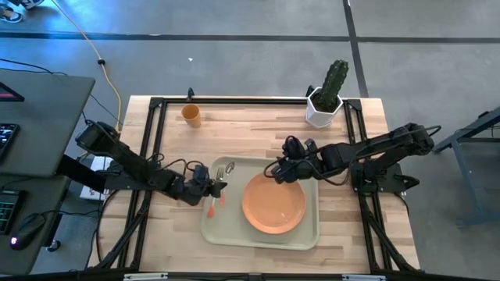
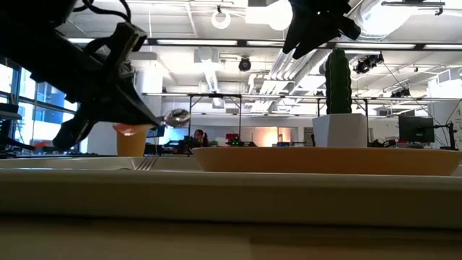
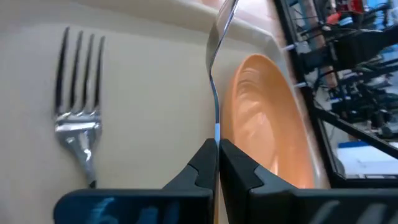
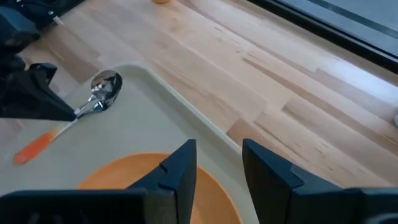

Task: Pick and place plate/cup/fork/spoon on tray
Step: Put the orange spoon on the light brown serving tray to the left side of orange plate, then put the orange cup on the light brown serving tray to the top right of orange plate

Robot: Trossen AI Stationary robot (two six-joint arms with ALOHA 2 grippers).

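Left wrist view: the spoon (image 3: 214,93) is clamped by its handle in the left pincer (image 3: 217,163) over the tray (image 3: 155,93), bowl pointing forward, between fork (image 3: 78,124) and plate (image 3: 264,118).

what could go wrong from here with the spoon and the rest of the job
1. The left hand pinches the spoon by its thin stem only, above the tray; it may swivel or slip and land on the plate or the fork.
2. The right hand hovers open over the plate's far edge, near the left arm's working area; the arms might clash.
3. The cup stands off the tray, at the table's far left; reaching it may brush the frame rail.
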